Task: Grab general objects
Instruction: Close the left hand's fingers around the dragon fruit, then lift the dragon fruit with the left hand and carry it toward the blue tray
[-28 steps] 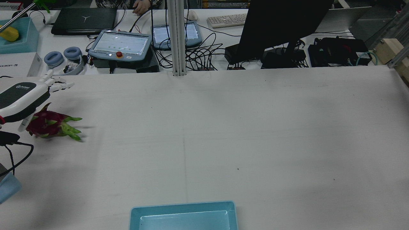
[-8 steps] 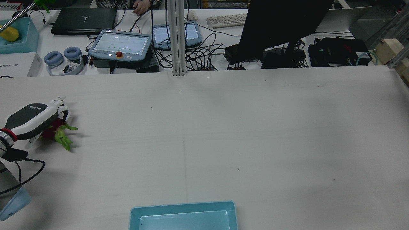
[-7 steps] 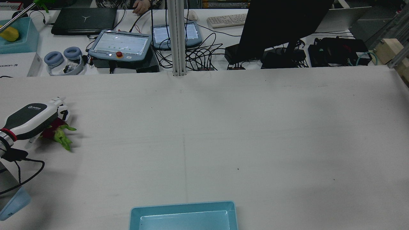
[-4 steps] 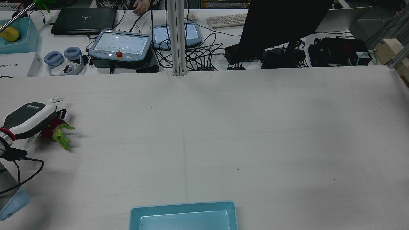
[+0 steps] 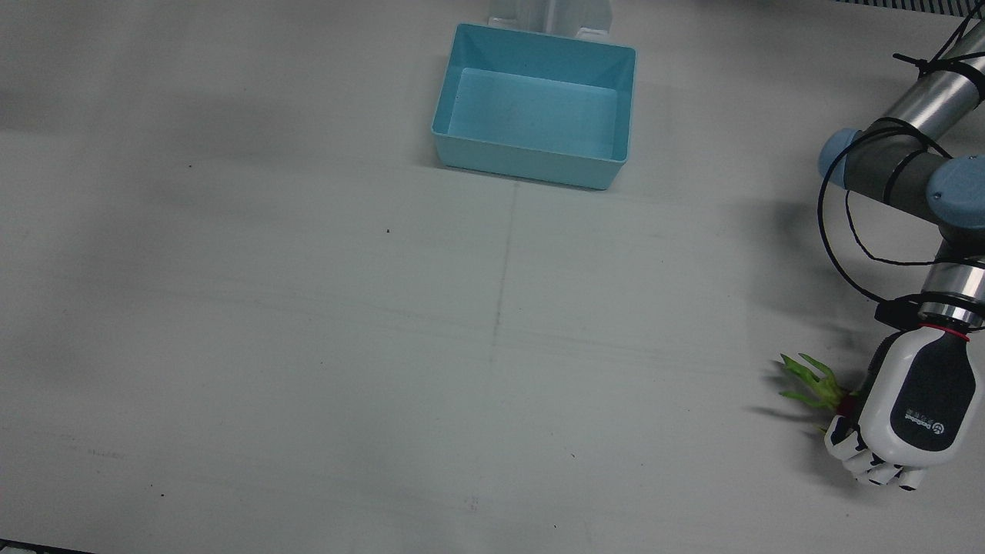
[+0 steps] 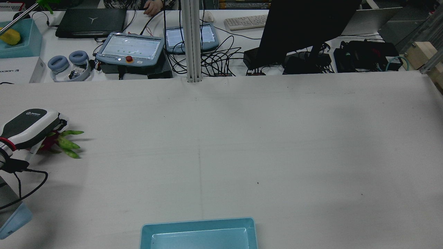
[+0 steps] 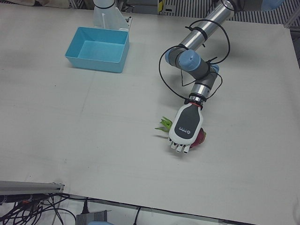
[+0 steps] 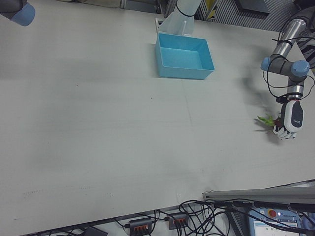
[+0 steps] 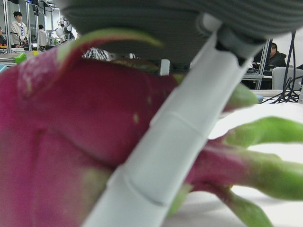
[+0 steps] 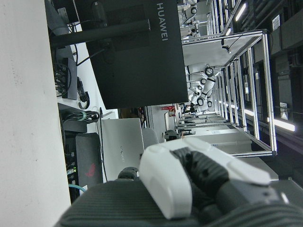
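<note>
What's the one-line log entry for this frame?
phase: grasp | left hand: shut on dragon fruit | right hand: holding nothing | blue bin: empty

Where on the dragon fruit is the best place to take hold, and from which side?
Grip the dragon fruit around its rounded magenta body, from the side, as the left hand does here. The green leafy tips at one end are thin and splayed, probably too flimsy to hold it.
</note>
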Available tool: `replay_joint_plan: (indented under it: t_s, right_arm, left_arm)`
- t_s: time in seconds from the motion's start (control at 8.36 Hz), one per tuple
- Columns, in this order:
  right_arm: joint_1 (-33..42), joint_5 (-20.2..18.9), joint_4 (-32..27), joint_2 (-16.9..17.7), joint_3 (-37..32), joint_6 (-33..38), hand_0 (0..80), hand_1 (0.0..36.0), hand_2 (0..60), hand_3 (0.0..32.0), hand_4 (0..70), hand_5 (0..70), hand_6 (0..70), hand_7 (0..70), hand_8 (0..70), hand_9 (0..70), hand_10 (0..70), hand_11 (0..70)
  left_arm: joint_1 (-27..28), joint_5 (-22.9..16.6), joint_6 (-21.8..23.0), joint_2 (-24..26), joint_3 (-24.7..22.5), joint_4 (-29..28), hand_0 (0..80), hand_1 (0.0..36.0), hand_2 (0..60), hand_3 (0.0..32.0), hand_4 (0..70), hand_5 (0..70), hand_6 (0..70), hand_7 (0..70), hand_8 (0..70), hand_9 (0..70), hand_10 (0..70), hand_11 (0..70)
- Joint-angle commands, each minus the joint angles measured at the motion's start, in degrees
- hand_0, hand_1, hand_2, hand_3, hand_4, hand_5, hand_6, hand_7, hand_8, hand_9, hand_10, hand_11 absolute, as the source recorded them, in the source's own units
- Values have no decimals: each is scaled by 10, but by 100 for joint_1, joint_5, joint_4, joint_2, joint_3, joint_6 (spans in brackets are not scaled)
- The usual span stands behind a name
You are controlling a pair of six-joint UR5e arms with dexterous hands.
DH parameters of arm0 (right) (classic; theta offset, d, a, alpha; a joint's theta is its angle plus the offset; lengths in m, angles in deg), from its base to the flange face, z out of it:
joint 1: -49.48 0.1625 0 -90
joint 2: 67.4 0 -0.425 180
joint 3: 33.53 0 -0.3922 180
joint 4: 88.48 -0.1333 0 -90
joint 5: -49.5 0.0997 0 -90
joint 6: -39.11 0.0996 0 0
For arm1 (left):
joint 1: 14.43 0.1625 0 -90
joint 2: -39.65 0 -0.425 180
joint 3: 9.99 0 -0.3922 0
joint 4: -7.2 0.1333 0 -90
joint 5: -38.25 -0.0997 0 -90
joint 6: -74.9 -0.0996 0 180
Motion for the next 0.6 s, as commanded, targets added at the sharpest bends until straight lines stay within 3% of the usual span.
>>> replay_joint_plan:
  t_s: [0.0, 0.24, 0.48]
  right_arm:
    - [0, 0, 0, 0, 0, 0, 0, 0, 0, 0, 0, 0, 0, 0, 0, 0, 0, 0]
    - [0, 0, 0, 0, 0, 0, 0, 0, 0, 0, 0, 0, 0, 0, 0, 0, 0, 0]
    - [0, 0, 0, 0, 0, 0, 0, 0, 0, 0, 0, 0, 0, 0, 0, 0, 0, 0]
  left_arm:
    - [-61, -113, 114, -4, -306, -17, 800, 360, 600, 0, 700, 700, 700, 700, 700, 700, 700, 700]
    - [-96, -735, 527, -4, -990, 104, 800, 360, 600, 0, 700, 700, 700, 700, 700, 700, 700, 700]
    - [-105, -1490, 607, 22, -1667, 438, 800, 360, 600, 0, 700, 700, 700, 700, 700, 700, 700, 700]
